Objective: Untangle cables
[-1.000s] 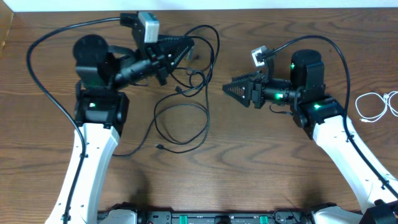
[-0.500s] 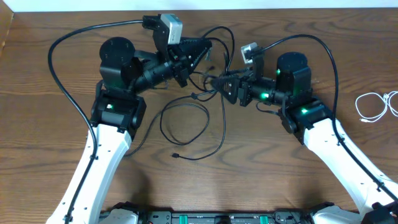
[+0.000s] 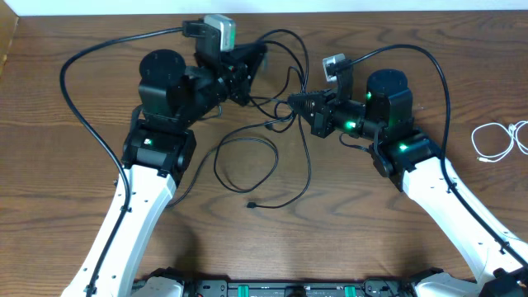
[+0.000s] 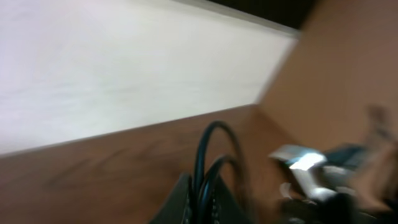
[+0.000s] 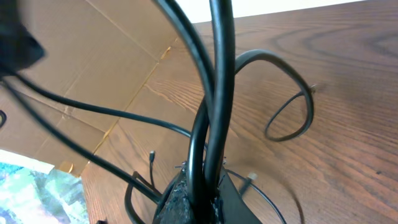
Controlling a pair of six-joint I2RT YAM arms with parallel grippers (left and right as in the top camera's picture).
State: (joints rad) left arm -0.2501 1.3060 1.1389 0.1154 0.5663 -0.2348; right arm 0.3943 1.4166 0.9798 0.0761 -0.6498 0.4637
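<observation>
Thin black cables [image 3: 218,165] lie looped on the wooden table between my arms, one small plug end [image 3: 250,206] resting toward the front. My left gripper [image 3: 256,53] is raised at the back centre, shut on two black strands [image 4: 205,162] that rise from between its fingers; this view is blurred. Just right of it, my right gripper [image 3: 294,101] points left and is shut on two black strands [image 5: 214,93] that pass up between its fingers [image 5: 180,202]. The two grippers are close together but apart. A white cable [image 3: 495,142] lies coiled by itself at the far right.
Thick black arm cables [image 3: 91,124] arc over both robot arms. A pale wall [image 3: 371,7] borders the table's back edge. In the right wrist view, brown cardboard [image 5: 93,68] stands past the table's edge.
My right gripper has moved left to the cables and closed on two strands. The left arm has shifted right and turned, and the black loops on the table have slid right.
</observation>
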